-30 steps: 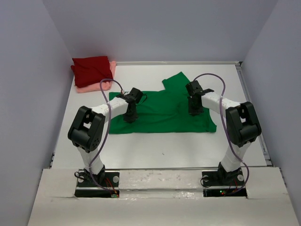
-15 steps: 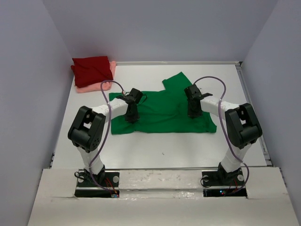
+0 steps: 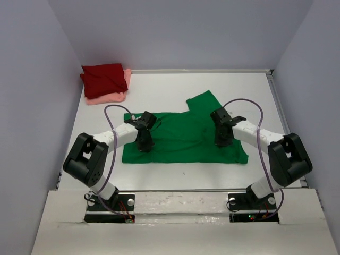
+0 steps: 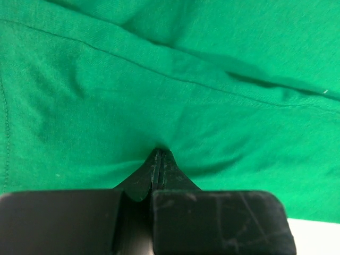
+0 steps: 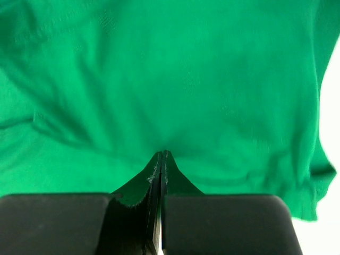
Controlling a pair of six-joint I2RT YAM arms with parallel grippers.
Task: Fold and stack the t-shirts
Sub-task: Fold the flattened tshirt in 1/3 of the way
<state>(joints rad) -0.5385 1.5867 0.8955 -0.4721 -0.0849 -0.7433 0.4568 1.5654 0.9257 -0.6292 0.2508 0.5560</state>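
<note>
Three shirts lie on the white worktop (image 3: 175, 85). One is green, one is red and one is pink.

The green shirt (image 3: 180, 139) lies spread out flat in the middle. One short sleeve (image 3: 203, 102) pokes out from its far edge.

The red shirt (image 3: 103, 78) and the pink shirt (image 3: 109, 97) are well apart from the green shirt, off past its far left corner. Both are folded. The red shirt lies on top of the pink shirt, so only a strip of pink shows.

There are two arms, and each one has one claw. The left arm (image 3: 87, 159) and the right arm (image 3: 287, 159) both reach onto the green shirt. The left claw (image 3: 143, 145) points down at the left part of the green shirt. The right claw (image 3: 221, 142) points down at the right part. A wide patch of green cloth lies between the two claws.

Up close, the two fingers of the left claw are pressed tight together, with a little bit of green shirt pinched at the tips. The cloth puckers there, and a seam runs across just past it. The right claw is the same, squeezed tight on a pinch of green shirt. At the right of that view the green shirt ends and white worktop shows.

There are two purple cables. One cable (image 3: 109, 114) loops over the left arm and the other cable (image 3: 249, 102) loops over the right arm.
</note>
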